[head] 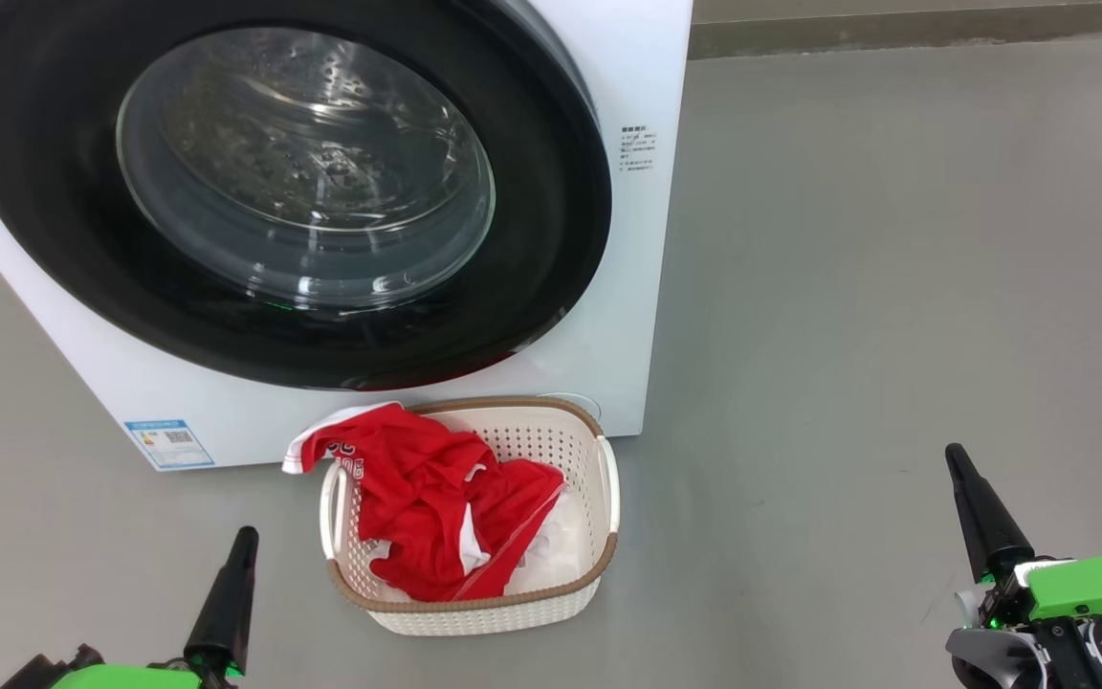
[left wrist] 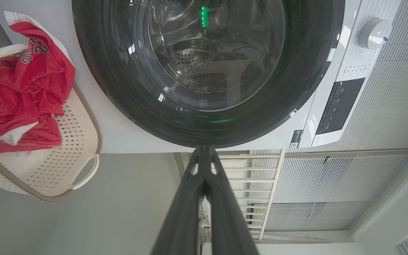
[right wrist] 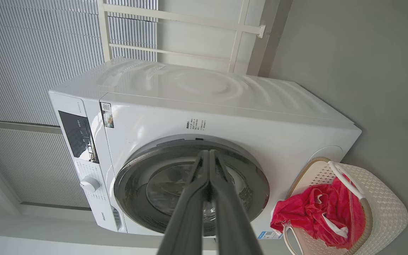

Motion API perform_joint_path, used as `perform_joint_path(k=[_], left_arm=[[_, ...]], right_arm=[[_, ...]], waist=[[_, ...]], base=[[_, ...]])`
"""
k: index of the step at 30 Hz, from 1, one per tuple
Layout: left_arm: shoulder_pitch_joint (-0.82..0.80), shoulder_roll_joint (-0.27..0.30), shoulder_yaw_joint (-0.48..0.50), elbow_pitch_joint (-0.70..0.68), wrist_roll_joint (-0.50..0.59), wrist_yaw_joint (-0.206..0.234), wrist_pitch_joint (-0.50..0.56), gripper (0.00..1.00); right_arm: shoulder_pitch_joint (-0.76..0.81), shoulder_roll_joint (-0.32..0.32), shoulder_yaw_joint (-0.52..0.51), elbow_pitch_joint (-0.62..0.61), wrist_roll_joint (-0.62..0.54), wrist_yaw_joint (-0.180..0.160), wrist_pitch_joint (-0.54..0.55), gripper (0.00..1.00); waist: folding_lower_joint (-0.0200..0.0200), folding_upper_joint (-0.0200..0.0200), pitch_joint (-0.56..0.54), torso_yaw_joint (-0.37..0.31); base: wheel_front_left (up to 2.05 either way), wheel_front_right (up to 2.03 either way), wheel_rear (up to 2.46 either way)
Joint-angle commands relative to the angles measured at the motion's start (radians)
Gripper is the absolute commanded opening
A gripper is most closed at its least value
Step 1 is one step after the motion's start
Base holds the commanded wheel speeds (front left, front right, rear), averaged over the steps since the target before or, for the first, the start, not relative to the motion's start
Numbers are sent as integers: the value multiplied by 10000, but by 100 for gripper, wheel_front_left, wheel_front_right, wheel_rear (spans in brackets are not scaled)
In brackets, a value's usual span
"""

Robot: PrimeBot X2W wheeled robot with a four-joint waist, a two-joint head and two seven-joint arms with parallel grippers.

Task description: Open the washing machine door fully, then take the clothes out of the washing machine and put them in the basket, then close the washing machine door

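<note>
One round washing machine door [head: 302, 163], closed against the single white washing machine [head: 629, 287], stands ahead of my left hand [head: 245, 536] and right hand [head: 955, 459]. One basket [head: 474, 620] sits on the grey floor [head: 895, 287] between the two hands, nearer the left, holding one heap of red clothes [head: 427, 498]; I cannot count the garments. Both hands have their fingers pressed together and are empty.

Red clothes [head: 427, 498] in basket [head: 551, 440], door [head: 44, 191] closed
</note>
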Motion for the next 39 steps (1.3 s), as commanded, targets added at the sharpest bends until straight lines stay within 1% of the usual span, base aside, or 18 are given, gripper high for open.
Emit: perform_joint_path(k=[1,39], left_arm=[[-416,181,341,-207,-67,-71,48,0],[-416,181,340,-208,-68,-71,46,0]], right_arm=[[-419,-83,157,-249,61,6,66,0],[-418,-83,160,-249,64,6,63,0]], waist=[[-1,0,0,0],[-1,0,0,0]], base=[[0,0,0],[0,0,0]])
